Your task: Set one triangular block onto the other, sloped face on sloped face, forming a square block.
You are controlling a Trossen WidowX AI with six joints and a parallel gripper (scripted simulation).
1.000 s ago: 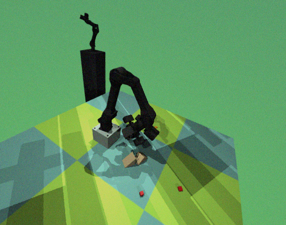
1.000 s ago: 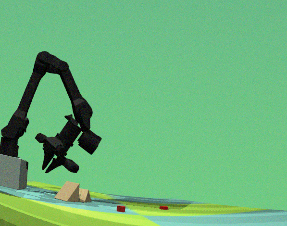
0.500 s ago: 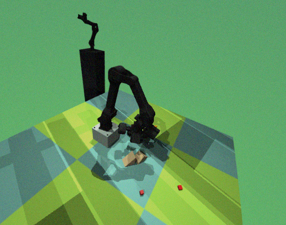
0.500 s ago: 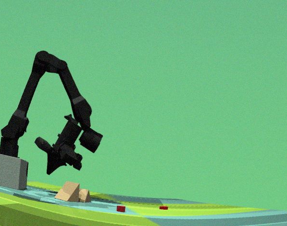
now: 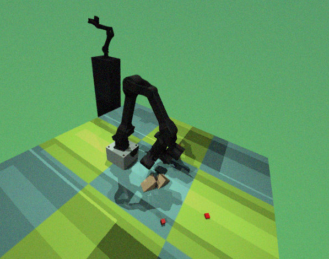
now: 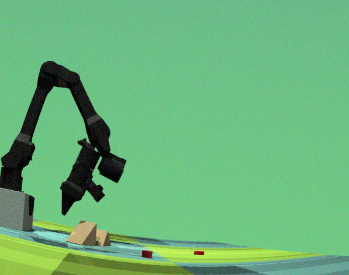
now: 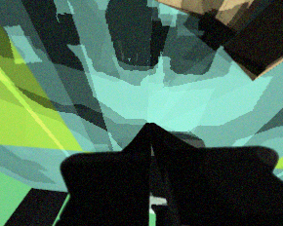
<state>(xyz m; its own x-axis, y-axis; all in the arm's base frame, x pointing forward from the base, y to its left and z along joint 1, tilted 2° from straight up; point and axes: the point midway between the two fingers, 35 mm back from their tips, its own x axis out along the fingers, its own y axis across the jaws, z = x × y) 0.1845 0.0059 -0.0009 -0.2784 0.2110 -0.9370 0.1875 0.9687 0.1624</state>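
From my end, the 2 tan triangular wood-look blocks, the nearer one (image 5: 149, 183) (image 6: 83, 233) and the farther one (image 5: 162, 181) (image 6: 104, 237) in the ext. view, are both down on the blue & lime patterned table (image 5: 236, 217) (image 6: 227, 257) (image 7: 132, 100). They're side by side, v. close at 1 corner; can't tell if they touch. Neither is on top of the other, so 0 square blocks formed. In the ext. view the nearer 1 looks bigger & has its slope facing up toward the base side.

My black parallel-jaw gripper (image 6: 64, 214) (image 7: 149, 127) is closed, fingertips together w/ nothing between them. It's tilted, tips pointing down, above the table, btwn the grey box-shaped base (image 5: 122, 158) (image 6: 9, 207) & the blocks, touching neither block. Wrist cam has the tips low-center & parts of the tan blocks at upper R.

2 small red blocks (image 5: 162, 221) (image 6: 147, 254) and (image 5: 206, 215) (image 6: 199, 253) sit on the table, well apart from the tan pair, 1 on a blue patch, 1 on lime.
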